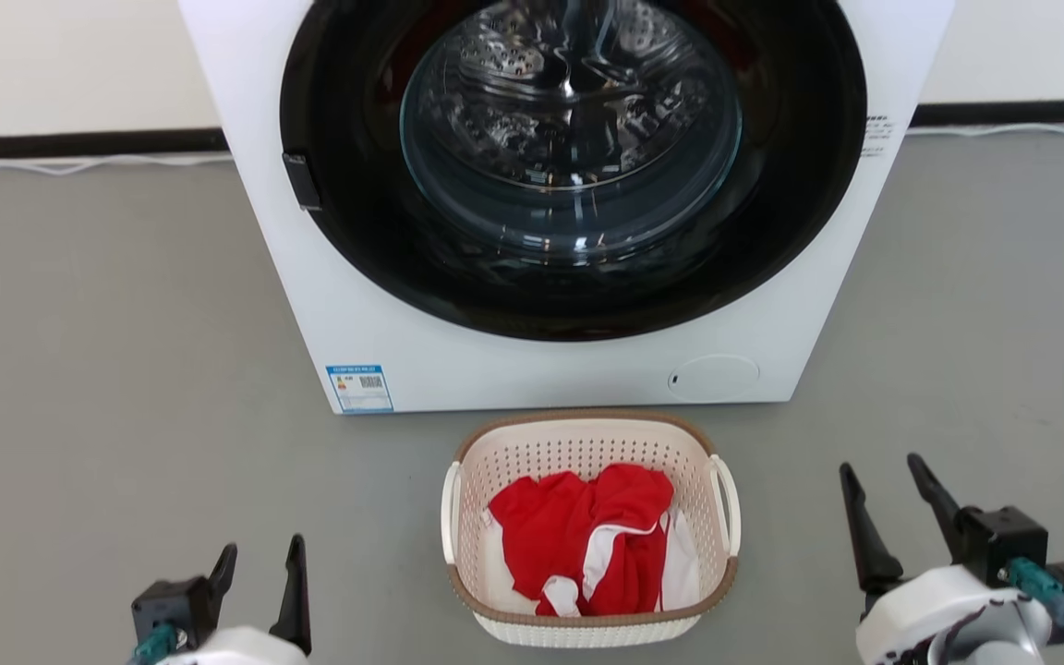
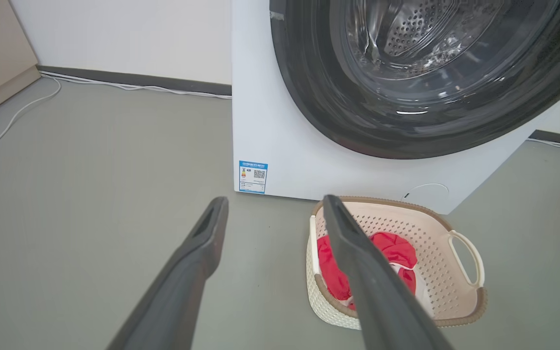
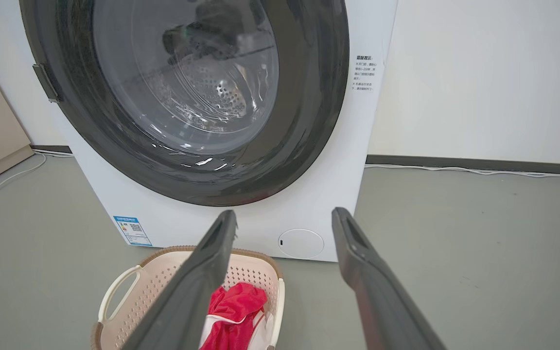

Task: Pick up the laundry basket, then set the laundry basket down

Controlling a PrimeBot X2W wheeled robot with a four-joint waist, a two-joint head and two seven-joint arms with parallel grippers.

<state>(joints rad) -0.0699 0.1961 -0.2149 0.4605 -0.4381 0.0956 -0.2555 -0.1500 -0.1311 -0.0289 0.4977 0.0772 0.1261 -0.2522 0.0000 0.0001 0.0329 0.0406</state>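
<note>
Floor: grey floor, with a pale cable running along the wall.
Washing machine: white washing machine ahead of me, top cut off; the print on its sticker is too small to read.
Laundry basket: the laundry basket stands on the floor just before the machine, between my grippers and apart from both.
Clothes: red garment inside, with white fabric; I cannot tell how many pieces.
Left gripper: my left gripper has its fingers spread, holding nothing; in its wrist view one finger covers part of the basket.
Right gripper: my right gripper has its fingers spread, holding nothing; its wrist view cuts off the basket's near end.
</note>
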